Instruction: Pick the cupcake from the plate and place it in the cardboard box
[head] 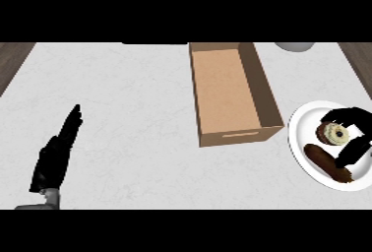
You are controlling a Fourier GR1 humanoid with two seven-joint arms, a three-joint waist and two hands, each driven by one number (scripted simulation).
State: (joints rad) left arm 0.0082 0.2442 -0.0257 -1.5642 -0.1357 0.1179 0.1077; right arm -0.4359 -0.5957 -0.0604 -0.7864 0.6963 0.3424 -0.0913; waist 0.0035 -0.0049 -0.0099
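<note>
Cupcake: on the white plate, beside a brown pastry.
Right hand: over the plate, fingers and thumb spread open at the cupcake.
Cardboard box: open, just left of the plate.
Left hand: resting at lower left, fingers straight, holding nothing.

The right hand and the plate run off the right edge; the fingers partly cover the cupcake.
</note>
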